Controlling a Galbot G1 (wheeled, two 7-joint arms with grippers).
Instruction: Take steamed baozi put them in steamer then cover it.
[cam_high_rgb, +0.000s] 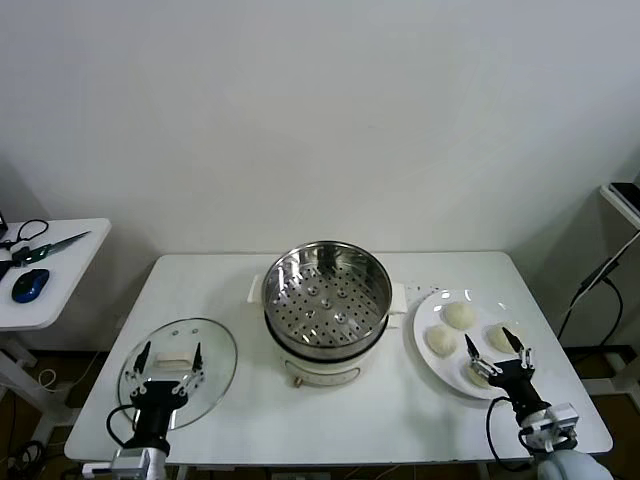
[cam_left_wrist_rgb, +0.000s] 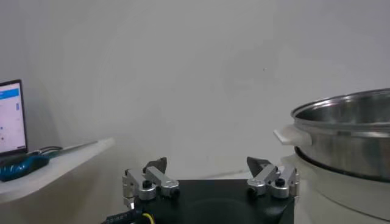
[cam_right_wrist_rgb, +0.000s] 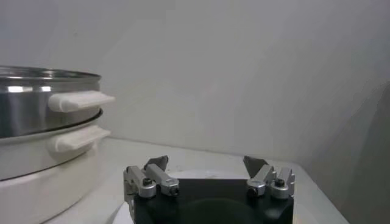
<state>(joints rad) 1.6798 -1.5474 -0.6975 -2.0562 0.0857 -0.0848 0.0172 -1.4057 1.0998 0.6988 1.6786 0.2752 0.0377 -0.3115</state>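
A white surface (cam_high_rgb: 330, 420) stands before a pale wall. At lower left, the left tool (cam_high_rgb: 169, 358), fingers spread, hovers over the cover (cam_high_rgb: 215, 345). At centre sits the steamer (cam_high_rgb: 327, 297), uncovered. At lower right, the right tool (cam_high_rgb: 496, 346), also spread, hangs over four steamed baozi (cam_high_rgb: 459, 315) on a white plate (cam_high_rgb: 425, 345).

I find no legible text, label, brand or number; the lit screen (cam_left_wrist_rgb: 12, 115) shows lines too small to read.
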